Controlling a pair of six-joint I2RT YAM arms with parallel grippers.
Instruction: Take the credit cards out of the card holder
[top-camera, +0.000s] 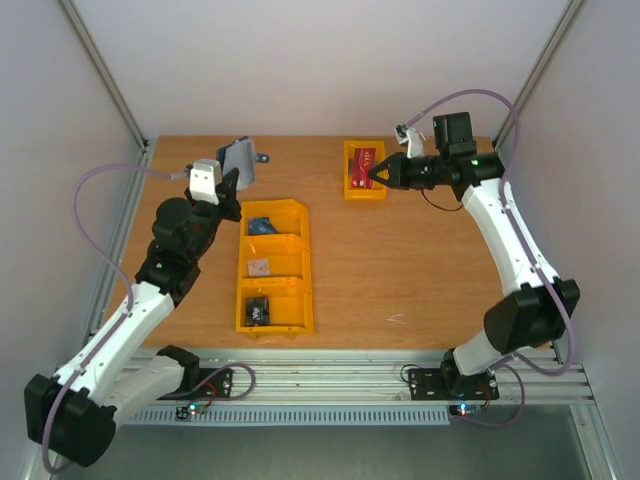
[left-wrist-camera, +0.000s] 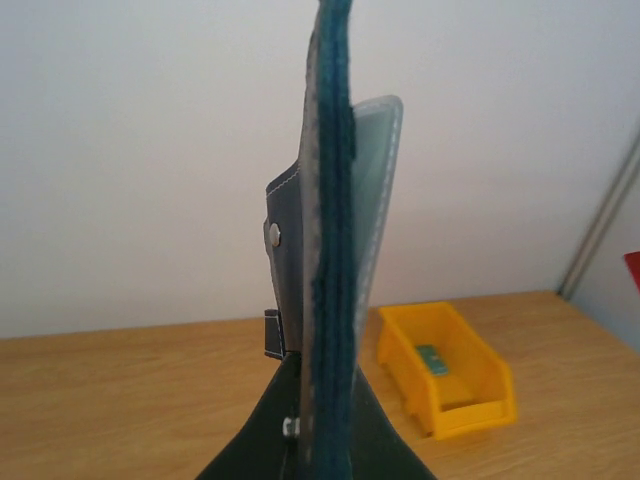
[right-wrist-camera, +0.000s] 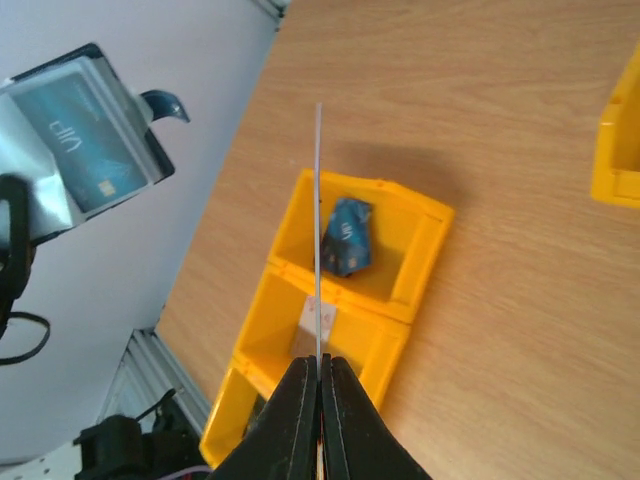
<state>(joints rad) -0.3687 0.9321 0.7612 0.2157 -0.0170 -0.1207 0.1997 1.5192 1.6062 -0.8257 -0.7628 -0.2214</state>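
My left gripper (top-camera: 232, 185) is shut on the card holder (top-camera: 240, 160), a dark navy wallet held upright above the far left of the table. In the left wrist view the card holder (left-wrist-camera: 330, 250) shows edge-on between my fingers (left-wrist-camera: 325, 400). In the right wrist view it (right-wrist-camera: 80, 140) hangs open with a teal card (right-wrist-camera: 85, 130) in a pocket. My right gripper (top-camera: 378, 175) is shut on a red credit card (top-camera: 364, 168) above a small yellow bin (top-camera: 350, 190). The right wrist view shows that card (right-wrist-camera: 319, 230) edge-on in the shut jaws (right-wrist-camera: 320, 362).
A long yellow bin with three compartments (top-camera: 302, 265) lies at mid-table. It holds a blue item (top-camera: 262, 226), a pale card (top-camera: 259, 266) and a dark item (top-camera: 256, 310). The small yellow bin (left-wrist-camera: 445, 400) holds a teal item (left-wrist-camera: 432, 357). White walls enclose the table.
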